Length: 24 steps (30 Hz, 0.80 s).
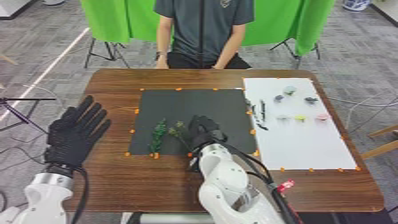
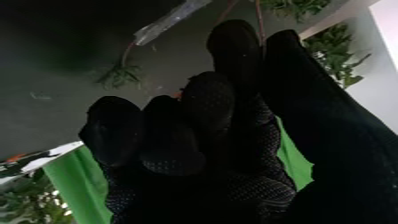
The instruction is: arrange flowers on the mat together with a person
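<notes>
**One thin stem at the fingertips, and a light touch needed**

I have the right hand (image 1: 206, 127) over the right-hand part of the dark mat (image 1: 191, 102), near the centre of the head view. In the right wrist view, the thumb (image 2: 286, 65) and the nearest finger (image 2: 233, 50) come close together at their tips, leaving only a narrow slit. A brown stem (image 2: 259, 17) runs down into that slit from the top of the frame, and I read it as lightly pinched. The other fingers bunch beside them, and I see nothing in their hold.

On the mat, in the head view, a leafy sprig (image 1: 158, 136) lies left of centre, its lower end near the front edge. A thinner sprig (image 1: 176, 131) lies between it and the right hand. I can't tell whether the pinched stem belongs to that one.

I expect the stem to weigh almost nothing: wiry and springy, with soft leaves that catch on glove fabric. I'd grip it on bare stalk, below the leaves. Too loose and it could roll between the tips; too hard and it may bend or swing askew.

Small flower heads, one of them yellow (image 1: 300, 118), wait on the white board (image 1: 306, 150) at the right of the frame. They look crushable, so I'd pinch them from beneath the petals.

The left hand (image 1: 73, 137) is at the left of the frame, its fingers straight and spread, holding nothing.
</notes>
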Available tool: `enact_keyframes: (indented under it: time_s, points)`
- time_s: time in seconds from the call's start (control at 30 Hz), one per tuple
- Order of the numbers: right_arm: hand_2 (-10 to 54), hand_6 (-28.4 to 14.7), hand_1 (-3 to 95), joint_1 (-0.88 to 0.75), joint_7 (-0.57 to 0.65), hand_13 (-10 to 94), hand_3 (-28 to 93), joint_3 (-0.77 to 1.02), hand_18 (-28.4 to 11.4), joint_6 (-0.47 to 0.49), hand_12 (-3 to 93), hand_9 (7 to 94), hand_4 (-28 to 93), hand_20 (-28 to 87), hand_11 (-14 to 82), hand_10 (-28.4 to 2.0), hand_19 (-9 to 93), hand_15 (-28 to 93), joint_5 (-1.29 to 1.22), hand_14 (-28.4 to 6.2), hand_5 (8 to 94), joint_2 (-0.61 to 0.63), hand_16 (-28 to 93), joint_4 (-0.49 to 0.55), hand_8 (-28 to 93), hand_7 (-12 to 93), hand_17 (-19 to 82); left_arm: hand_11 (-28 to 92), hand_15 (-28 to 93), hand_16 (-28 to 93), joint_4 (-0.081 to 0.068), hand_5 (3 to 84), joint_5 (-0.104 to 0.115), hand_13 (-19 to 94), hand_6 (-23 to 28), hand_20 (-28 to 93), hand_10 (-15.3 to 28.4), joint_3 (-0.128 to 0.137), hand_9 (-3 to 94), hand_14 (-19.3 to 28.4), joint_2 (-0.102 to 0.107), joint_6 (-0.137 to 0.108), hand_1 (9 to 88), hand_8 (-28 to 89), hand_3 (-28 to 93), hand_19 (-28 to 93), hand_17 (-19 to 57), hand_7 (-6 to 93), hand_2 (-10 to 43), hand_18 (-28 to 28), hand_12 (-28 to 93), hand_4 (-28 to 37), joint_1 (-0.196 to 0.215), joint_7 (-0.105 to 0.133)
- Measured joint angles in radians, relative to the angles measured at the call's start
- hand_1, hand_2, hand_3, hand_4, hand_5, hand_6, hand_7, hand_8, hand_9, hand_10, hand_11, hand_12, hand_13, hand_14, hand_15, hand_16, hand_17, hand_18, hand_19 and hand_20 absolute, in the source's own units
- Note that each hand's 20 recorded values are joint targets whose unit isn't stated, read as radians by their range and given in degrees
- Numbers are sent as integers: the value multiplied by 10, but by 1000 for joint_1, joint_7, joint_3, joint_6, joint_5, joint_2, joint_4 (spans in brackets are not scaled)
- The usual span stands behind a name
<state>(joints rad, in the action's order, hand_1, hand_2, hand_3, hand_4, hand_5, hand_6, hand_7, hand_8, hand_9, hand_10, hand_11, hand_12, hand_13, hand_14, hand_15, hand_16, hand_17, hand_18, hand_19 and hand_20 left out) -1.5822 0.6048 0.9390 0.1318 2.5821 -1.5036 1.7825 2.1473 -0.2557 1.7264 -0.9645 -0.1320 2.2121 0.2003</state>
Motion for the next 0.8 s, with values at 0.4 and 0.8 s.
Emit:
enact_keyframes:
  time_s: [0.4, 0.8]
  points:
    - [-67, -37, 335, -11, 4, 663, 707, -1, -263, 27, 468, 681, -183, 481, 643, -178, 932, 850, 9, -177, 694, 1, 515, 1, 93, 490, 489, 79, 60, -15, -1, 380, 45, 224, 55, 113, 116, 0, 304, 99, -2, 14, 293, -74, 734, 184, -34, 48, 134, 116, 80, -246, 9, 10]
    - [-43, -48, 302, -10, 9, 658, 708, -4, -263, 13, 458, 674, -176, 478, 629, -188, 932, 848, 12, -182, 713, 6, 509, 9, -125, 431, 487, 80, 61, -15, -3, 381, 49, 226, 56, 112, 117, -1, 305, 100, -2, 19, 293, -74, 735, 184, -34, 49, 133, 117, 81, -247, 9, 14]
